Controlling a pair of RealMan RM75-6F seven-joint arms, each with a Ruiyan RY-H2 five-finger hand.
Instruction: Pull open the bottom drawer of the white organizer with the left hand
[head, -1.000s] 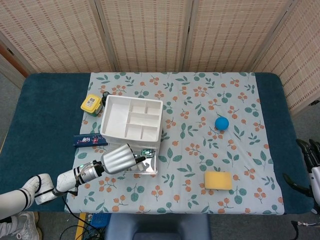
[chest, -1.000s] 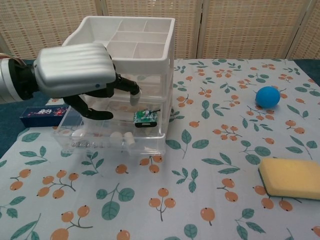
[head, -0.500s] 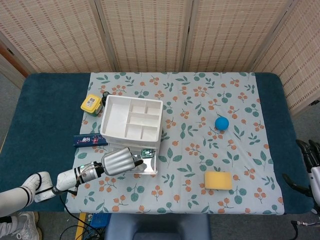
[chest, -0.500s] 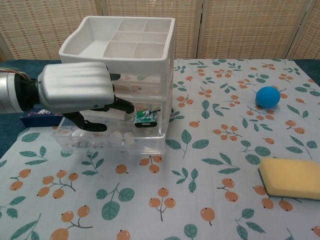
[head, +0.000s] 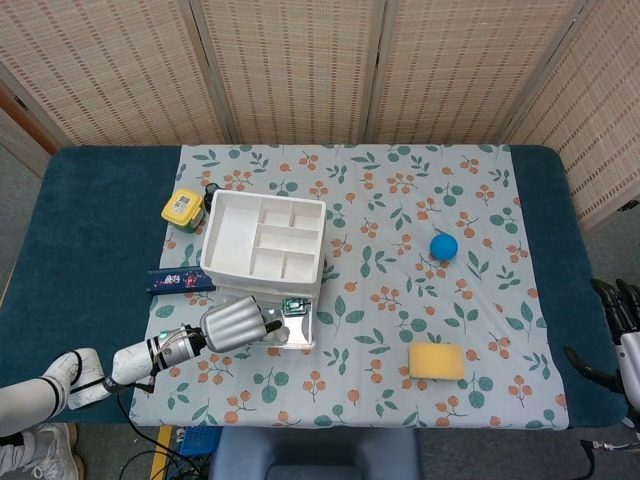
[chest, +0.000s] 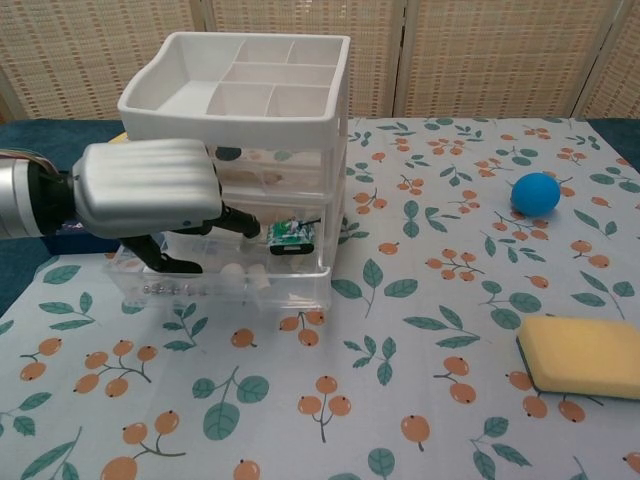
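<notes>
The white organizer (head: 265, 240) (chest: 240, 75) stands at the left of the floral cloth, with an open tray on top. Its clear bottom drawer (head: 297, 338) (chest: 290, 285) is pulled out toward me and holds a small green item (chest: 290, 235) and little white pieces. My left hand (head: 235, 325) (chest: 150, 190) hangs over the drawer's left part. Its dark fingers (chest: 238, 219) reach in toward the organizer, and the thumb sits lower, near the drawer's front. Nothing is pinched between them. The dark fingers and part of the white palm of my right hand (head: 622, 305) show, spread at the table's right edge.
A blue ball (head: 444, 246) (chest: 535, 192) lies to the right, and a yellow sponge (head: 436, 361) (chest: 585, 355) near the front right. Left of the organizer are a yellow container (head: 183, 207) and a flat blue box (head: 180, 281).
My left hand has sunk lower and slid slightly left, toward me, so its fingers now sit down in the drawer. The drawer and the right hand have not moved.
</notes>
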